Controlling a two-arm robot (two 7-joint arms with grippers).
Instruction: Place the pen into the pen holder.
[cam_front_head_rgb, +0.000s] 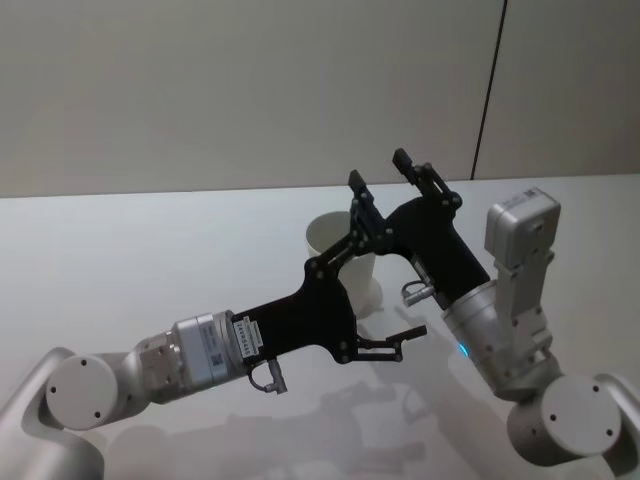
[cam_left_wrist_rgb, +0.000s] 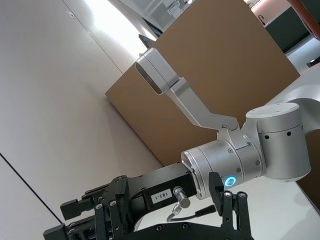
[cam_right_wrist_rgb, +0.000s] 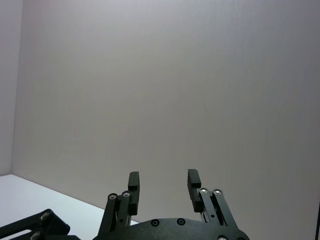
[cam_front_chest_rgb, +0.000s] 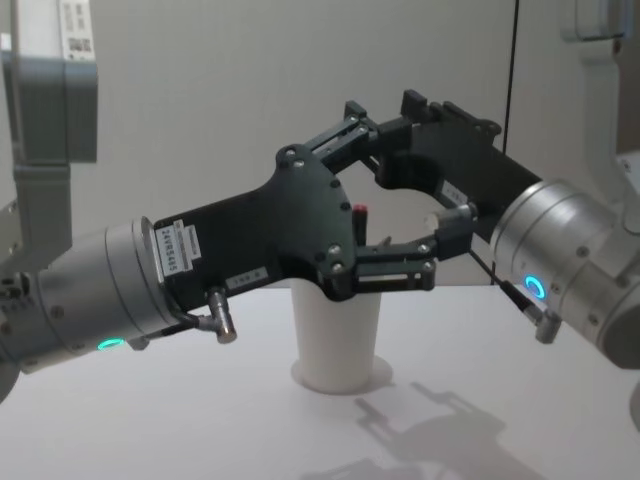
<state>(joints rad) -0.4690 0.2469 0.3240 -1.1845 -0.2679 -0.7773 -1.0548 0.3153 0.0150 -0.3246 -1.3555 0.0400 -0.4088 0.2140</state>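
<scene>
While the pen holder (cam_front_head_rgb: 343, 262) stands upright on the white table (cam_front_head_rgb: 130, 260), the left gripper (cam_front_head_rgb: 385, 275), jaws spread wide and empty, hovers just above it toward 3 o'clock; the right gripper (cam_front_head_rgb: 385, 170), open and empty, points up at 11 o'clock.

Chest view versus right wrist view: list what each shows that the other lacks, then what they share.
Chest view: the pen holder upright on the table, with the open left gripper above it. Right wrist view: the right gripper seen from behind, fingers apart with nothing between them. Shared: the right gripper, the table and the plain wall.
</scene>
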